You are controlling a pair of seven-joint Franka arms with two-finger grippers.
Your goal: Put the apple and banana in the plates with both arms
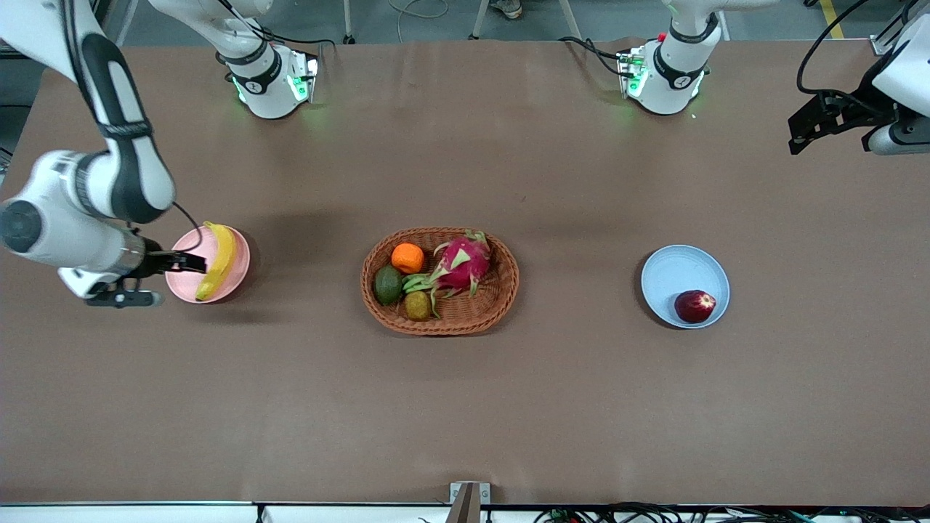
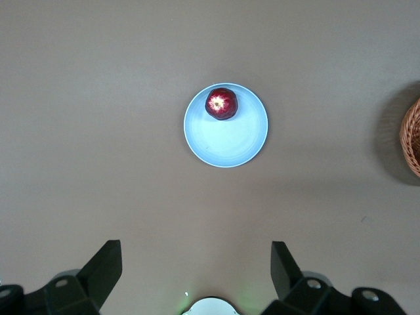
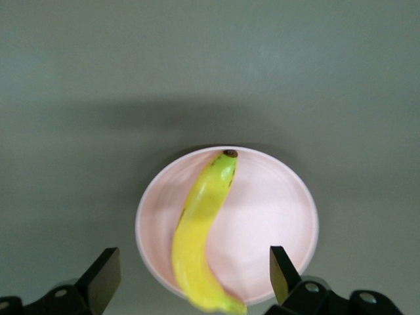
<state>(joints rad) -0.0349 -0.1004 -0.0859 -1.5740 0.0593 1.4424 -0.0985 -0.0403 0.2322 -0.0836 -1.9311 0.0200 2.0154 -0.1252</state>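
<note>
The yellow banana (image 1: 218,260) lies across the pale pink plate (image 1: 242,263) toward the right arm's end of the table. My right gripper (image 1: 190,261) hangs over that plate's edge, open and empty. In the right wrist view the banana (image 3: 200,230) lies on the pink plate (image 3: 269,216) below the open gripper (image 3: 193,254). The dark red apple (image 1: 694,306) sits in the light blue plate (image 1: 676,272). My left gripper (image 1: 806,132) is open and empty, high over bare table at the left arm's end. The left wrist view shows the apple (image 2: 222,103), the blue plate (image 2: 226,141) and the gripper (image 2: 195,248).
A brown woven basket (image 1: 503,290) stands mid-table between the plates. It holds an orange (image 1: 407,258), a pink dragon fruit (image 1: 462,263), a green avocado (image 1: 389,284) and a small brownish fruit (image 1: 418,305). Its rim shows in the left wrist view (image 2: 412,134).
</note>
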